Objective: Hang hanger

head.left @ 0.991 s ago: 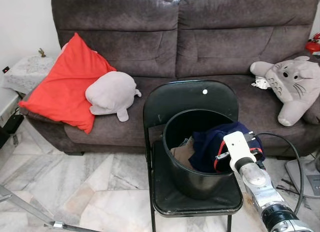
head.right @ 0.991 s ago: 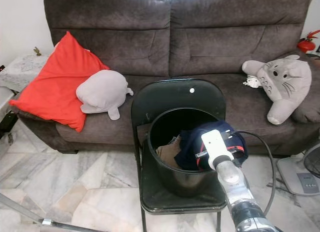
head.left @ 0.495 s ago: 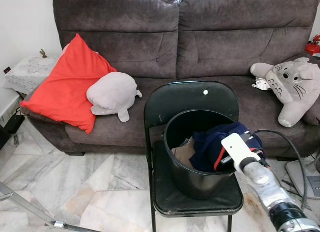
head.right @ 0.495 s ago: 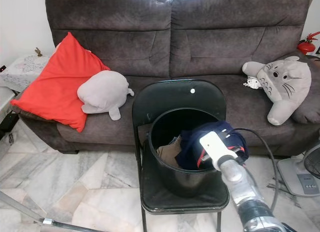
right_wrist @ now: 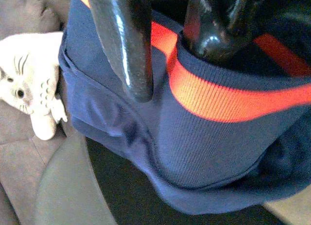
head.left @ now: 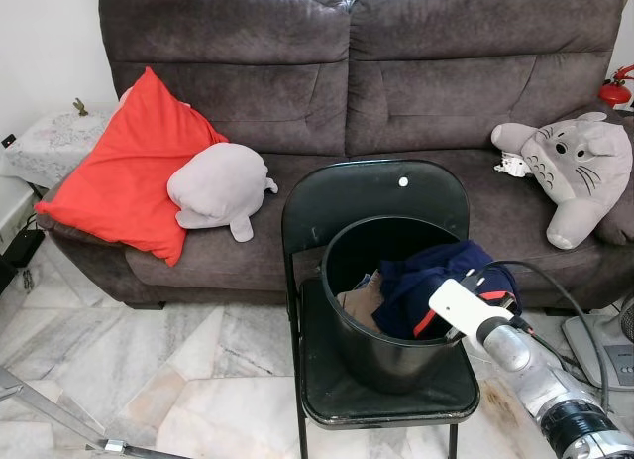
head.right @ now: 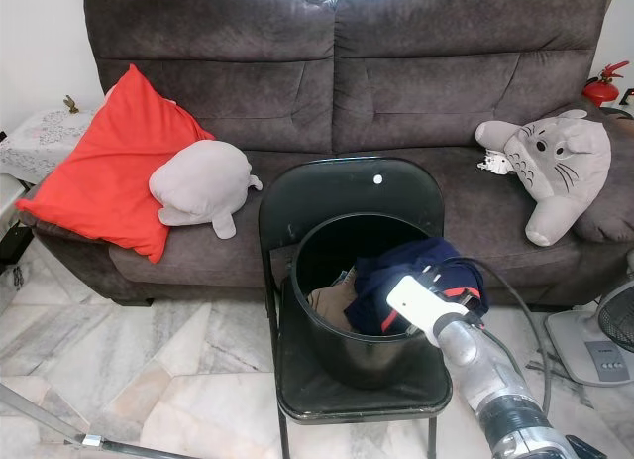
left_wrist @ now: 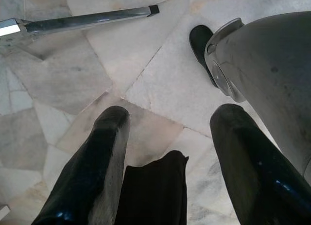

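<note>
There was one sofa (head.left: 347, 102), one red pillow (head.left: 124, 167), two soft toys (head.left: 220, 186) (head.left: 575, 167), one chair (head.left: 371, 196) and one bucket (head.left: 381, 355).

Black folding chair (head.left: 376, 380) standing on a marble floor (head.left: 149, 370), bearing a black bucket (head.left: 381, 355) on its seat. Behind it, a dark sofa (head.left: 416, 72) carries a red cushion (head.left: 129, 167), a grey plush (head.left: 218, 184) leaning against the cushion, and a cat-like plush (head.left: 575, 172).
</note>
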Robot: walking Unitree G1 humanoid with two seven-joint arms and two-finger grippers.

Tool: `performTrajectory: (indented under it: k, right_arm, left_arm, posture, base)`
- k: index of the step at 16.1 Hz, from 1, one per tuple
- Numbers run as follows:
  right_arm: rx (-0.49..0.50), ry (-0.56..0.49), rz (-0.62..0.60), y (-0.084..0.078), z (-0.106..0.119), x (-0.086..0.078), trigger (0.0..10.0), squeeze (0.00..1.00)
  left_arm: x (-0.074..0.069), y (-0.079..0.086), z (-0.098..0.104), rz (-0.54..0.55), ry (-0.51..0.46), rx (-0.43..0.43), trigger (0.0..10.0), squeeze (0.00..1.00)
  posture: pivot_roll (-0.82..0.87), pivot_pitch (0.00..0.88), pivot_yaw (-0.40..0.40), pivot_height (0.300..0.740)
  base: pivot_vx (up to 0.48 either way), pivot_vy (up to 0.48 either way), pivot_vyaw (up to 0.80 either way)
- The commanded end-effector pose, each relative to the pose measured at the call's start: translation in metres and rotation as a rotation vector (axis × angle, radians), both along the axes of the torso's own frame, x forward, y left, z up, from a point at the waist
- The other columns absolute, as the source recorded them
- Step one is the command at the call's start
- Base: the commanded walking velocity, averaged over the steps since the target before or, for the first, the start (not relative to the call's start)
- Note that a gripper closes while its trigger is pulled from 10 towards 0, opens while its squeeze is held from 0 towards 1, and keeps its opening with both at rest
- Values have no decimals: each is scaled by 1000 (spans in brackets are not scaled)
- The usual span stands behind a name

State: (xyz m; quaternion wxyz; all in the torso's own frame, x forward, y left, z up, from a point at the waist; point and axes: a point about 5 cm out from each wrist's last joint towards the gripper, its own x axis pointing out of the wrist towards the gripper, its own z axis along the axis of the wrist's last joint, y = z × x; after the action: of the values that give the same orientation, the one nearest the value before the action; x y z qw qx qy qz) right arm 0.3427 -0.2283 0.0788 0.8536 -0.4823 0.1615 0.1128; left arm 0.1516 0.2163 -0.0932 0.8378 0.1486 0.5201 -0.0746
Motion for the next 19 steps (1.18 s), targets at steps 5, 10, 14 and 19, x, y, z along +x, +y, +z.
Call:
performTrajectory:
  k: [5, 10, 14, 19]
  right_arm:
    - [-141, -21, 37, -7, 11, 4, 10000, 1000]
    - [-205, -18, 44, -14, 17, 5, 10000, 0]
    - [-261, -205, -30, -26, 45, 12, 10000, 0]
    - [-223, -273, -36, -19, 52, 14, 10000, 0]
  left_arm:
    - [-7, 3, -2, -1, 30, 5, 10000, 0]
    - [-7, 3, -2, -4, 31, 5, 10000, 0]
    - [-6, 3, -2, -7, 30, 5, 10000, 0]
    - [-6, 3, -2, -8, 29, 7, 10000, 0]
  posture:
    - [-77, 82, 70, 740]
    - [-82, 84, 72, 740]
    - [-87, 82, 73, 740]
    - [-86, 75, 71, 740]
  base:
    - [0, 0, 0]
    - [0, 0, 0]
    - [0, 0, 0]
    - [0, 0, 0]
